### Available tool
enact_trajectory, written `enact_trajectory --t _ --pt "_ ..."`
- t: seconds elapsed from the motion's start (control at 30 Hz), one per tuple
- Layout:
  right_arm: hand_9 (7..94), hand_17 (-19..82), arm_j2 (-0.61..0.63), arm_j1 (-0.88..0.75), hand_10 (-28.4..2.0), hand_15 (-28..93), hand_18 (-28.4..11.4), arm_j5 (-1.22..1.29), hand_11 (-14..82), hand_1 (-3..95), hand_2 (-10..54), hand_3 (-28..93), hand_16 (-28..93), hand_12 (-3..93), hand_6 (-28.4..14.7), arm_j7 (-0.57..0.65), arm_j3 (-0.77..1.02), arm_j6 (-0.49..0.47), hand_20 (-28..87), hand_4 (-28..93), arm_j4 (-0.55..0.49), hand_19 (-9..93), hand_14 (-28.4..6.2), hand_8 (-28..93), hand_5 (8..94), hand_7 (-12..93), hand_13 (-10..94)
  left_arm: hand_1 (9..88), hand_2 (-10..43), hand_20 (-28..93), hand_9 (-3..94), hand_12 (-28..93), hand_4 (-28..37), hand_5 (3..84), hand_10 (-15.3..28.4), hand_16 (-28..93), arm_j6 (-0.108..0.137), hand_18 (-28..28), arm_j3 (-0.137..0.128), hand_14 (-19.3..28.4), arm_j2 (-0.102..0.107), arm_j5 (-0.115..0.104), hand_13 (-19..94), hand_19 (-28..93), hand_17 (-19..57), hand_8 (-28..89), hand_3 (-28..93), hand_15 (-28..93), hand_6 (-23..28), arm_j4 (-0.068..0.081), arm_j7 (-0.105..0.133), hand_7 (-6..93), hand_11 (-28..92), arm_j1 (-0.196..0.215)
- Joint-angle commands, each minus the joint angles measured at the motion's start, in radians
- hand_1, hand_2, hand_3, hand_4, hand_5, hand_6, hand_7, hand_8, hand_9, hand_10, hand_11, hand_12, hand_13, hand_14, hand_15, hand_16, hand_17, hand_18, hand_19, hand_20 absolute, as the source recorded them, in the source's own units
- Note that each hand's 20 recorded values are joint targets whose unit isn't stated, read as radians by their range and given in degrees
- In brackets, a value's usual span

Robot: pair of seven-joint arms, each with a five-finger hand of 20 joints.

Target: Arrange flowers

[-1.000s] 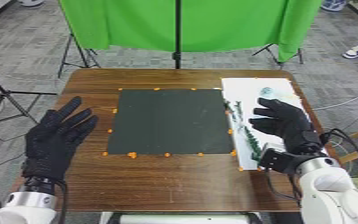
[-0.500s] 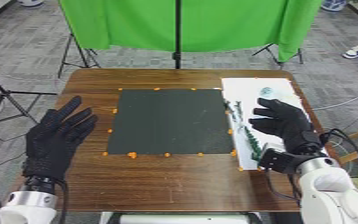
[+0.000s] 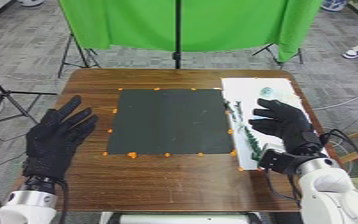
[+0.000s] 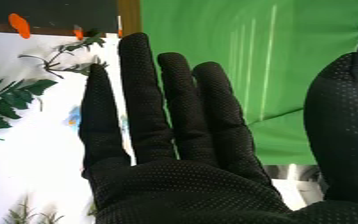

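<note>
"White sheet [image 3: 245, 87] on the table's [image 3: 158, 187] right: what lies there?"

"Green sprigs [image 4: 11, 104], and a bluish thing [image 3: 266, 92] too blurred to name."

"Your hands?"

"My right hand [image 3: 280, 120] is over the sheet, fingers straight, slightly apart; my left hand [image 3: 53, 142], table's left, fingers spread."

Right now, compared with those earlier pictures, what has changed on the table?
Nothing has visibly changed. The right hand is still over the white sheet, the left hand is still left of the dark mat, and the green sprigs lie where they were.
</note>
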Motion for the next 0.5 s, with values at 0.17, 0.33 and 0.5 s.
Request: enact_trajectory --t 0.17,0.33,0.5 --pt "51.6 12 0.011 -0.021 -15.9 36 -25.8 -0.063 15.4 21.0 -0.1 77 11 12.4 -5.6 0.042 0.011 0.035 4 -27 -0.025 61 -17.3 -15 47.3 19 48 18.0 8.2 6 30.0 9 -28.3 34.9 19.0 -5 0.003 19.2 -0.003 24.6 -0.002 -0.004 21 43 -11.3 -10 74 31 7.4 0.001 -0.006 13.1 21 0.017" --pt "53.1 14 -0.002 0.001 -16.7 40 -26.2 -0.195 16.7 21.1 0.1 76 11 12.7 -5.8 0.169 0.008 0.043 5 -27 -0.031 64 -17.6 -15 47.7 19 50 18.0 8.2 6 30.0 9 -28.3 34.9 18.9 -5 0.012 19.3 -0.008 24.8 -0.006 -0.004 21 43 -11.4 -10 75 31 7.5 -0.003 0.001 13.1 21 0.023" --pt "55.6 18 -0.009 0.011 -17.4 44 -26.2 -0.373 18.5 21.4 0.3 76 10 12.9 -6.2 0.363 0.004 0.082 6 -26 -0.051 70 -18.1 -14 48.6 19 53 18.0 8.2 6 30.1 9 -28.3 34.9 18.9 -5 0.008 19.3 -0.007 25.0 -0.006 -0.002 21 43 -11.5 -10 75 32 7.5 -0.003 -0.011 13.1 21 0.018"
